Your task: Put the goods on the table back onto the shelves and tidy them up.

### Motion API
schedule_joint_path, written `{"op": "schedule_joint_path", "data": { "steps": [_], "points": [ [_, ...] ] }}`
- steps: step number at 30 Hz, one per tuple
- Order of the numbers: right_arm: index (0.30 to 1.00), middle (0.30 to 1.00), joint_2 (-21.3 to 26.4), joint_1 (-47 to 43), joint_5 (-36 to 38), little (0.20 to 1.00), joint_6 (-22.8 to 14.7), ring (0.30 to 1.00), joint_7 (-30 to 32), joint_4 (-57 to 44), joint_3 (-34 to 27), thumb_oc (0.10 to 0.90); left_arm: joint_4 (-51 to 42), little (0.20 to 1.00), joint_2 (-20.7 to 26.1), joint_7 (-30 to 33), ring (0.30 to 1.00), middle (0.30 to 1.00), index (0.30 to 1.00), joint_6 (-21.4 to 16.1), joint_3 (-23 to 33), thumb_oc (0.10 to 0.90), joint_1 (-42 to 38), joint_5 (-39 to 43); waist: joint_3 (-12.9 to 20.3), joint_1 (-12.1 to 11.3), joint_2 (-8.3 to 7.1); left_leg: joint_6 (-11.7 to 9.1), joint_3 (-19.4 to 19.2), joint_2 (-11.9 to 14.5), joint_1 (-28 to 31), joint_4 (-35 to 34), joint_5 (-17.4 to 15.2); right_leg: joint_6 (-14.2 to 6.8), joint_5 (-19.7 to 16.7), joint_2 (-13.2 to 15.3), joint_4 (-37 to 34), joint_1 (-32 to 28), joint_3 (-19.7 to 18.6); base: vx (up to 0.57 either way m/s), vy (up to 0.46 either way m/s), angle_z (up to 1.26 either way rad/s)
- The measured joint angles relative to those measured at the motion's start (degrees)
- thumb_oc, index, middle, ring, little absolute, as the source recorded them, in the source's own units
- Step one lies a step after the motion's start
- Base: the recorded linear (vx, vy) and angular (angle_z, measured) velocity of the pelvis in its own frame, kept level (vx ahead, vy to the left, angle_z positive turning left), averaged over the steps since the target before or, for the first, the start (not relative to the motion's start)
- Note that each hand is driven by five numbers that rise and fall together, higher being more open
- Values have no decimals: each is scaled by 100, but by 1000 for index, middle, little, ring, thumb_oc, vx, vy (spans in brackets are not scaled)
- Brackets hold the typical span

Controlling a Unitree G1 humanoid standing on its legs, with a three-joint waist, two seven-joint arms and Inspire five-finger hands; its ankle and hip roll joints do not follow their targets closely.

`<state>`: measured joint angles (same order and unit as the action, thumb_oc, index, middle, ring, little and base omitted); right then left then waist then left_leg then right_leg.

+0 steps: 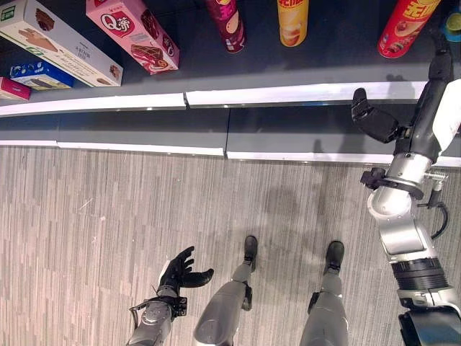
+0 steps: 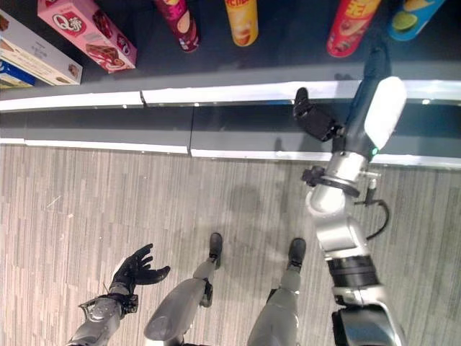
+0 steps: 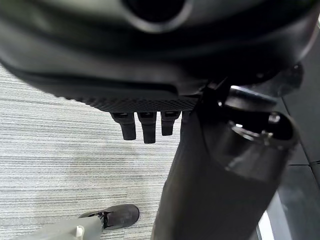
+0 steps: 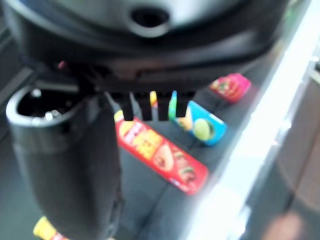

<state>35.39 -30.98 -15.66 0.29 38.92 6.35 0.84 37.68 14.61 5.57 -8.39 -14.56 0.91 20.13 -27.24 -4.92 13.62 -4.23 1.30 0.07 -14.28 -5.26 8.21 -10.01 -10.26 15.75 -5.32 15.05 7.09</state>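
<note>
My right hand (image 1: 374, 119) is empty, fingers loose, raised at the shelf (image 1: 302, 94) front edge beside the red chip can (image 1: 405, 27), ready to straighten it. Left hand (image 1: 180, 272) hangs slack, holding nothing.

Head cameras look straight down at shelf (image 1: 216, 94); wrist cameras close.

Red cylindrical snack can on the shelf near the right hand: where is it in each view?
Left eye view: red cylindrical snack can at the top right, on the dark shelf, just left of the raised right arm.
Right eye view: top, right of centre.
Left wrist view: not in it.
Right wrist view: centre, past the right hand.
Shared landmark: the blue can with a lime picture beside it.
</note>
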Motion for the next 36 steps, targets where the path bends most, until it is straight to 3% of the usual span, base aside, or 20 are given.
{"op": "schedule_joint_path", "data": {
  "steps": [6,11,26,29,36],
  "points": [
    [900,900,-333,-771,1133,900,-316,900,73,662,-244,800,48,900,5,-10,900,900,900,0,2,800,19,4,5,-82,8,0,5,0,78,0,0,0,0,-27,0,-78,3,0,0,0],
    [900,900,-305,-882,1855,900,-478,900,123,871,-266,800,69,900,20,-18,900,900,900,9,7,800,95,9,7,-156,10,0,53,5,78,0,0,0,0,-35,0,-96,32,3,-2,1],
    [900,900,-279,-1052,2626,900,-663,900,60,1442,-269,800,59,900,21,-29,900,900,900,10,4,800,114,10,11,-215,16,1,83,4,93,0,2,1,1,-34,0,-130,44,2,-1,0],
    [900,900,-186,-1413,2906,900,-705,900,15,1932,-267,800,54,900,50,-79,900,900,900,9,-4,800,114,28,22,-225,32,1,76,-5,62,0,2,-1,2,11,-1,-84,43,0,0,0],
    [900,900,1,-1684,3130,900,-707,900,-1,2025,-223,800,48,900,63,-129,900,900,900,10,-5,800,114,72,23,-251,33,1,76,-29,-27,0,2,-7,6,37,-1,-4,38,0,0,0]
  ]
}}
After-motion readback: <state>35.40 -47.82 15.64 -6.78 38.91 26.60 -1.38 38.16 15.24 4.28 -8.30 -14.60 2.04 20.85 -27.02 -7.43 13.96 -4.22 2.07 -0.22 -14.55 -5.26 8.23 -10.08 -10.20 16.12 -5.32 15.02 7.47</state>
